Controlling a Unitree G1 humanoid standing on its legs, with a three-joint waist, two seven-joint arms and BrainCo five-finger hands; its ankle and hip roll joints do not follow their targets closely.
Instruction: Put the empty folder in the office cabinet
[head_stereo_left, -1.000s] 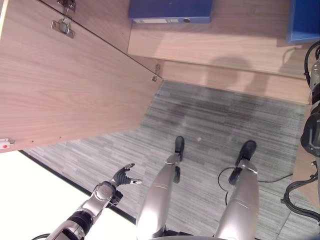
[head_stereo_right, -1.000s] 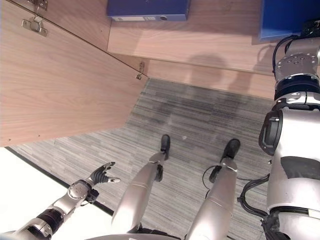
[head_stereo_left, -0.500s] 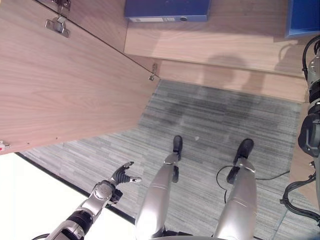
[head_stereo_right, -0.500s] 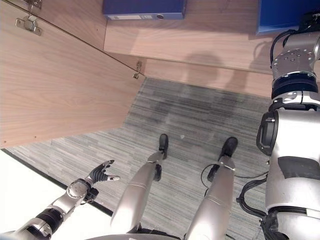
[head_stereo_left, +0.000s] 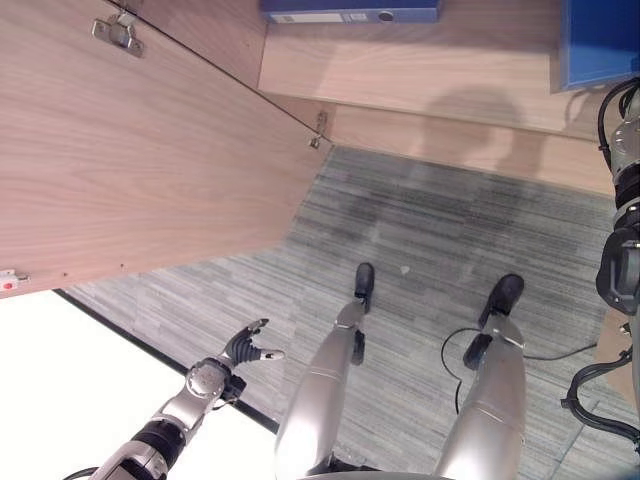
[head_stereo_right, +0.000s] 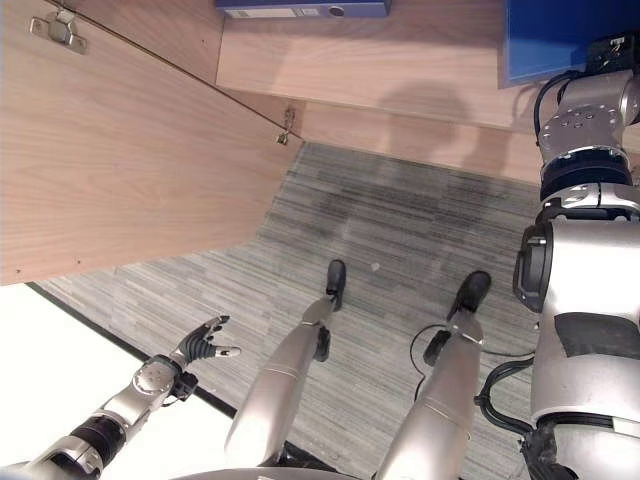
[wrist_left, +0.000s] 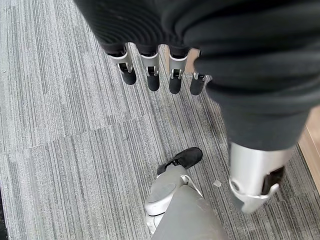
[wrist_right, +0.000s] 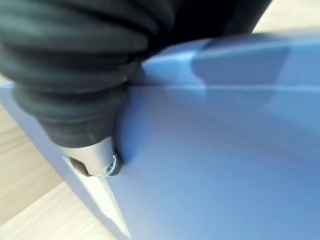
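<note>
A: Where is the folder (head_stereo_right: 545, 38)?

B: At the top right of the eye views, the right hand holds a blue folder over the cabinet (head_stereo_left: 420, 75) shelf, a pale wood board. The right arm reaches up to it. In the right wrist view the blue face of the folder takes most of the frame, with the wood shelf under its edge.

A: Does the right hand (wrist_right: 95, 162) hold it?

B: The right hand holds the folder. One silver digit presses on the blue face, just beside the folder's edge. The rest of the fingers are hidden past the dark ribbed cover, but the hand is nearly closed.

A: Is there another folder?

B: Yes. A second folder (head_stereo_left: 350, 10), darker blue, lies flat on the same shelf, well apart from the first, toward the left. Its white spine label and a round finger hole face the robot.

A: And the cabinet itself?

B: Its door (head_stereo_left: 130, 150) stands open at the left, a wide wood panel with two metal hinges, one near its top edge and one at its lower corner by the shelf front.

A: What of the left hand (head_stereo_left: 243, 350)?

B: It hangs low at the left, over the grey striped carpet (head_stereo_left: 420, 240), holding nothing. Its fingers (wrist_left: 150, 75) are relaxed and spread, the thumb apart from them. A pale floor area lies beside the carpet, edged by a dark strip.
</note>
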